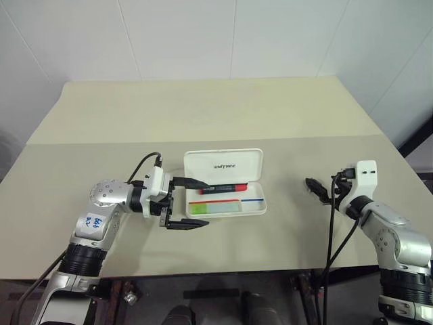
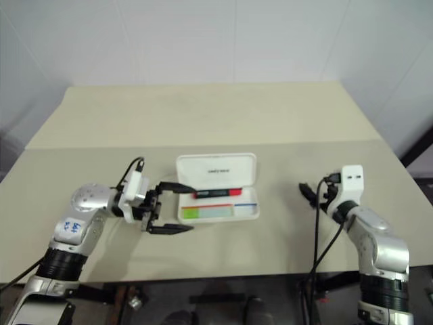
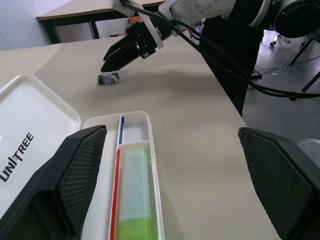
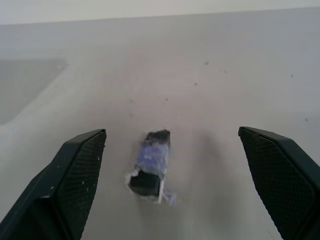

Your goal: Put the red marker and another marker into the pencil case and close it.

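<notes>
Open white pencil case point(image 1: 226, 196) in middle of table point(image 1: 203, 115), lid up. Inside, red marker point(image 1: 222, 188) along far side, green-capped highlighter point(image 1: 215, 208) along near side. Left pincer point(image 1: 188, 203) just beside case's left end, fingers wide apart, nothing held. Right pincer point(image 4: 170, 150) also wide apart, above small dark wrapped object point(image 4: 151, 167) on table.

Pencil case open on the desk, both markers already inside

The white pencil case point(image 1: 225, 183) sits flat with its lid swung back, lettering on the lid showing and red and blue stripes in the tray. The red marker point(image 1: 223, 189) (black barrel, red cap) lies along the tray's hinge side, the green-capped highlighter point(image 1: 214, 208) lies parallel on the tray's front side, cap toward the case's left end.
</notes>
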Available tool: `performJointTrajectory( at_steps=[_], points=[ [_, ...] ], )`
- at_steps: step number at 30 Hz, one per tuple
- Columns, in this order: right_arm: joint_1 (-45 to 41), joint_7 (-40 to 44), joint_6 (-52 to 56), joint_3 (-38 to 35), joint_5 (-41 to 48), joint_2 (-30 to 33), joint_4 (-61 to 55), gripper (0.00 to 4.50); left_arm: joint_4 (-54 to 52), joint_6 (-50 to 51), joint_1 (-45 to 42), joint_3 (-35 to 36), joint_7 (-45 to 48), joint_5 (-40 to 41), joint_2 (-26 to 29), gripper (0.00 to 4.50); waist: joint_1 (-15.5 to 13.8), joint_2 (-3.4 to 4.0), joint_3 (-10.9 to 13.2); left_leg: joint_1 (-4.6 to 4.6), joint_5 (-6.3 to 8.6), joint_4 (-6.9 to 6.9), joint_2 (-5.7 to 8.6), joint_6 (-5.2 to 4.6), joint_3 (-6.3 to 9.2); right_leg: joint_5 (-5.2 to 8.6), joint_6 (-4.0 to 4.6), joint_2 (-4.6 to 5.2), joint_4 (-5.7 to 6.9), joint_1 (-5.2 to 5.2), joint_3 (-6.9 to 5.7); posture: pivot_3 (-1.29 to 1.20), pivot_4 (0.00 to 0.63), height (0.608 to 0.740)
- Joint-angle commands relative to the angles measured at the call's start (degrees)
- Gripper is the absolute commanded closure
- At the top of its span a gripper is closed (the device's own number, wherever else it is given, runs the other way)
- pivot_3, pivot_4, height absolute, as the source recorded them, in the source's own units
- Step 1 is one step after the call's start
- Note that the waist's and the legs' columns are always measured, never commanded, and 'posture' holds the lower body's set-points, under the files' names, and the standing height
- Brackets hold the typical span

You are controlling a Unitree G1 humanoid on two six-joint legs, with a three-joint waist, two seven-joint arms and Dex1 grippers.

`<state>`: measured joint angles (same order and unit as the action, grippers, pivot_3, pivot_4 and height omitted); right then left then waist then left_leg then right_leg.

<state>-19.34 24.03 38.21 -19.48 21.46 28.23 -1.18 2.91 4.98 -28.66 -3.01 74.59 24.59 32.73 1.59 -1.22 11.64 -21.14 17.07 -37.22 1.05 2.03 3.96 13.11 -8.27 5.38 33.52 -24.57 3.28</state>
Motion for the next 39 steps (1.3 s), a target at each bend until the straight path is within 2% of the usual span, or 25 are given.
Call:
performJointTrajectory(
  at_steps=[1,12,15,24,25,30,39],
  points=[
    [-1.17,-1.32,-1.66,1.13,-0.59,-0.96,0.25,0.01,-2.14,-0.20,0.03,1.34,-0.32,0.73,0.82,0.00,0.01,0.00,0.00,0.01,0.00,0.00,0.00,0.00,0.00,0.00,0.00,0.00,0.00,0.00,0.00,0.00,0.150,0.740],
    [-3.22,-3.62,-6.94,4.17,-3.96,-3.13,9.13,0.01,-2.40,-0.51,0.00,1.41,-0.90,0.55,0.60,0.00,0.03,-0.01,-0.01,0.01,0.00,-0.01,0.00,0.00,-0.01,0.00,0.00,0.00,0.00,0.01,0.00,0.00,0.150,0.740],
    [-2.88,-3.98,-7.42,4.29,-4.22,-3.70,9.18,0.58,-2.78,-0.49,0.20,1.41,-1.11,0.59,0.69,0.00,0.07,-0.01,-0.01,0.03,0.00,-0.05,0.00,0.00,-0.01,-0.01,-0.01,0.00,0.02,0.03,0.01,0.00,0.150,0.740],
    [-2.86,-3.33,-6.40,4.00,-3.66,-3.31,7.44,3.84,-2.39,-0.78,-0.22,1.66,-1.34,0.57,0.89,0.00,0.21,-0.01,-0.01,0.07,0.00,0.01,-0.06,0.00,-0.01,0.01,0.01,-0.06,0.02,0.02,0.01,0.00,0.150,0.740],
    [-2.86,-3.21,-6.21,3.98,-3.62,-3.17,7.31,4.07,-2.33,-0.82,-0.26,1.64,-1.37,0.54,0.86,0.00,0.19,-0.01,-0.01,0.07,0.00,0.00,-0.06,0.00,-0.01,0.00,0.01,-0.06,0.02,0.02,0.01,0.00,0.150,0.740],
    [-4.77,2.57,-9.26,6.04,-4.00,-0.09,8.18,4.09,-1.86,-0.85,-0.60,1.50,-1.36,0.49,0.70,0.00,0.22,-0.01,0.00,0.06,0.00,0.01,-0.06,0.00,-0.01,0.01,0.01,-0.07,0.01,0.02,0.01,0.00,0.150,0.740],
    [-16.04,29.26,-19.97,14.63,-4.68,11.69,15.52,4.09,-0.01,-1.91,-0.33,2.04,0.85,0.33,2.98,0.00,0.15,0.11,0.07,0.04,0.00,0.03,-0.07,0.00,-0.03,0.00,0.00,-0.09,-0.05,0.01,-0.01,0.00,0.150,0.740]
  ],
)
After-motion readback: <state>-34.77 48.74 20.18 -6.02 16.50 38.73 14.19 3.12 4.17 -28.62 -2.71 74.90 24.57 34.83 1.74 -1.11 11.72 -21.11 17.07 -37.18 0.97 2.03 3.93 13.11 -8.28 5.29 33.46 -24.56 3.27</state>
